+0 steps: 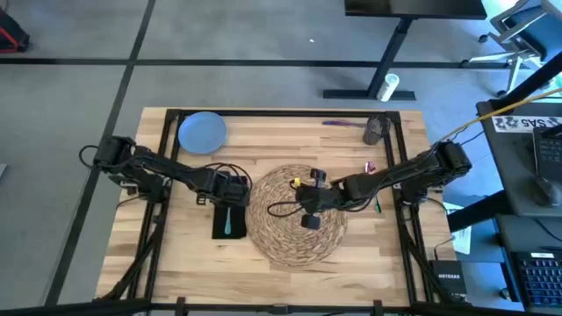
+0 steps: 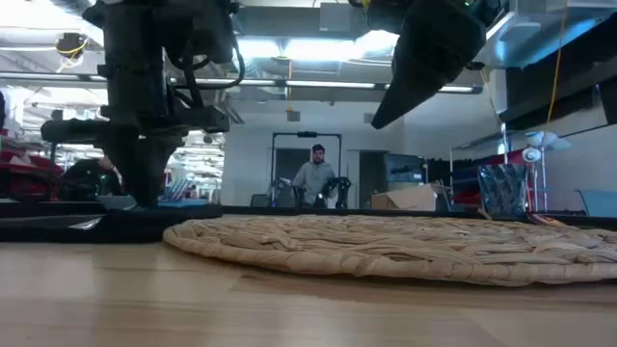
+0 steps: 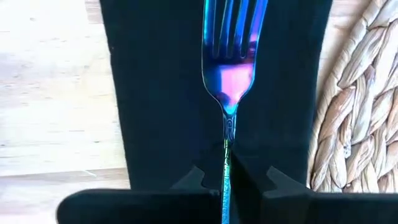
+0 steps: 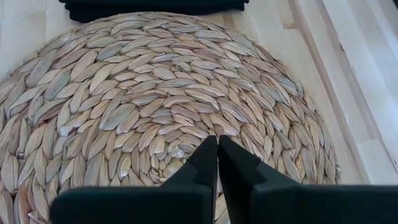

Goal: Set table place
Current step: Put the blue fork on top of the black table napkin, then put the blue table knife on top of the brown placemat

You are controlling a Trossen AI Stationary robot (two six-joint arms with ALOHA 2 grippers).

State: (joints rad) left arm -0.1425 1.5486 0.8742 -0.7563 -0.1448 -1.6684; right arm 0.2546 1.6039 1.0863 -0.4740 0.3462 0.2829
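Observation:
The black napkin [image 1: 230,221] lies on the table [image 1: 176,254] left of the round woven placemat [image 1: 297,215]. The teal fork [image 3: 229,62] lies lengthwise over the napkin, tines toward the far edge. My left gripper [image 3: 227,173] stands over the napkin's middle, shut on the fork. My right gripper [image 4: 217,146] hangs shut above the placemat's middle [image 1: 307,211], holding nothing. The pale blue plate [image 1: 202,132] sits at the far left, and the grey cup [image 1: 375,130] at the far right. My left gripper pinches the fork's thin handle [image 3: 227,146] between its two fingers, behind the neck. The fingers come down from above around the napkin's middle. The fork runs straight out from them over the napkin [image 3: 161,93]. Whether it rests on the cloth, I cannot tell.
A purple-handled piece of cutlery [image 1: 338,124] lies beside the cup at the far edge. More coloured cutlery [image 1: 370,167] lies right of the placemat, under the right arm. A person [image 2: 316,178] stands in the room beyond the table.

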